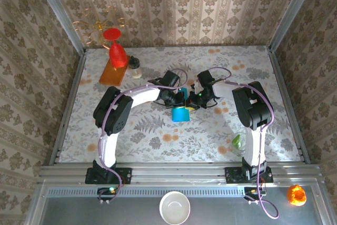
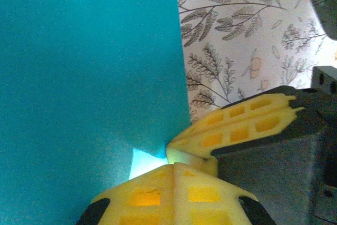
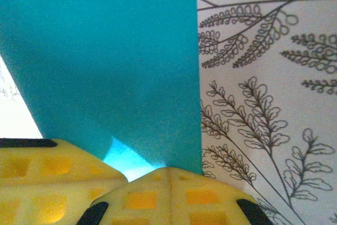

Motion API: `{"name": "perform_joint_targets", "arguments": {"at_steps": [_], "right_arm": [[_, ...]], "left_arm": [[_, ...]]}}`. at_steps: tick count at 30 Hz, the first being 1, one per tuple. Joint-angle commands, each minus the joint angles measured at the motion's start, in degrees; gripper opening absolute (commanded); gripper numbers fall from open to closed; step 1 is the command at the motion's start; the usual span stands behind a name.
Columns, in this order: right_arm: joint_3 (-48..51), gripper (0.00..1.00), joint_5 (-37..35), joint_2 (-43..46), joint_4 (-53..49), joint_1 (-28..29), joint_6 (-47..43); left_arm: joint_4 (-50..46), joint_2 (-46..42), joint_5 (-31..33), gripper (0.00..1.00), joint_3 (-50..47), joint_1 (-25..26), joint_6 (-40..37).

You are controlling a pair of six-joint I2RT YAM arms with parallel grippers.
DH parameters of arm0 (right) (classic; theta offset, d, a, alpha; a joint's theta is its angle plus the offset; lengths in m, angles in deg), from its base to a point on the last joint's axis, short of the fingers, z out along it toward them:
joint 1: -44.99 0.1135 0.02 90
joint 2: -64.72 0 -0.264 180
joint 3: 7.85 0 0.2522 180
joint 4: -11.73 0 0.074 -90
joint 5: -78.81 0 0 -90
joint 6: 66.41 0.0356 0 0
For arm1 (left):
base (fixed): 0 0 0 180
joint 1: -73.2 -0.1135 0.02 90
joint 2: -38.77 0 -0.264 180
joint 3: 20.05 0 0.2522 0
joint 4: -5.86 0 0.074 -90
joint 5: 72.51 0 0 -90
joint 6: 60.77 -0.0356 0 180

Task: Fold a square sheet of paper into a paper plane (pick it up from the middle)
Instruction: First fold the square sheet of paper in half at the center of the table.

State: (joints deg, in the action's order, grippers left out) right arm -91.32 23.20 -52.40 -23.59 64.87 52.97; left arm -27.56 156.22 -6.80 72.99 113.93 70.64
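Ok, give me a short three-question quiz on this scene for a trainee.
1. True or false: the left gripper and the right gripper are both shut on the paper.
2. What stands on the board? A cup, B vase, C book.
3. Fill in: the vase is at the table's far ___ corner.
Key: 1 true; 2 B; 3 left.
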Motion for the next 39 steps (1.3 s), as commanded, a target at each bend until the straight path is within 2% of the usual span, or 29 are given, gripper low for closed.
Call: {"name": "perform_joint_targets", "arguments": {"at_steps": [1,8,14,20,25,28,33,39], "right_arm": [[4.2,0.01,-18.5,-8.7,-8.6,1.0,-1.0],[4.1,0.01,-20.6,-9.2,-10.9,1.0,-0.9],[4.5,0.01,-22.5,-10.1,-11.5,1.2,-0.5],[4.7,0.01,-23.5,-10.9,-11.5,1.5,0.1],[4.7,0.00,-23.5,-10.7,-11.4,1.6,0.0],[4.7,0.00,-23.2,-10.7,-11.2,1.6,0.0],[4.8,0.00,-22.5,-11.0,-10.7,1.6,0.3],[4.7,0.00,-22.4,-11.1,-10.9,1.6,0.3]], "left_arm": [[-1.0,1.6,-1.4,0.00,0.4,-0.9,-1.5],[0.4,1.1,-3.2,0.00,-4.0,-3.7,-3.4],[3.4,-0.7,-7.4,0.00,-10.9,-9.3,-4.9],[3.1,-5.3,-7.2,0.00,-15.6,-14.1,-6.5],[3.9,-10.4,-7.7,0.00,-16.0,-14.1,-6.5],[7.4,-11.4,-8.7,0.00,-14.5,-11.2,-4.4],[11.7,-5.7,-9.1,0.00,-10.4,-7.7,-0.9],[13.0,0.0,-9.7,0.00,-8.2,-8.3,-0.1]]}}
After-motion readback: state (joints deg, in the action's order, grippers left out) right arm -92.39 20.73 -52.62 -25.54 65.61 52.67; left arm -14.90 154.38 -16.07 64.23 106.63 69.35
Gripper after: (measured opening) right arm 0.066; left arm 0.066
